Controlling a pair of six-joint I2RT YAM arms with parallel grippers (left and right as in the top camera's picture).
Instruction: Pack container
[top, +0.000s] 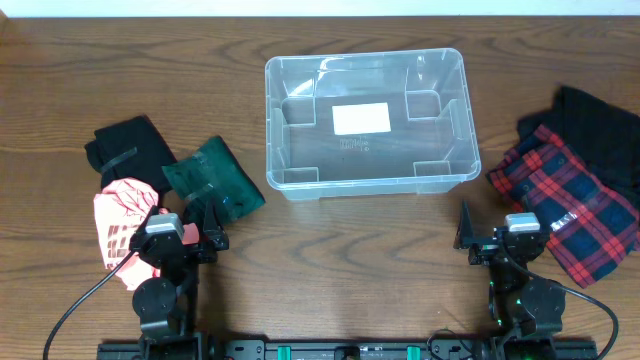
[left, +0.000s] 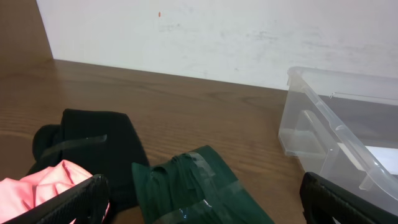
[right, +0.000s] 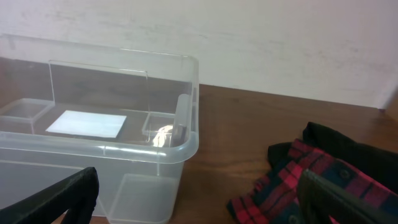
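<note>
The clear container (top: 300, 185) with a white label on its base stands empty at the table's middle back. It also shows in the left wrist view (left: 348, 146) and in the right wrist view (right: 112, 152). A folded dark green cloth (top: 215, 178) lies left of it, just beyond my open left gripper (top: 205, 228); in the left wrist view the green cloth (left: 199, 193) lies between the open fingers (left: 202, 208). My right gripper (top: 472, 238) is open and empty, between the container and a red plaid cloth (top: 565, 205); the plaid cloth also shows in the right wrist view (right: 292, 186).
A black cloth (top: 128, 148) and a pink cloth (top: 122, 225) lie at the left, also in the left wrist view (left: 87, 149) (left: 37, 190). Another black cloth (top: 605, 130) lies behind the plaid one at the right. A white wall bounds the table's far edge.
</note>
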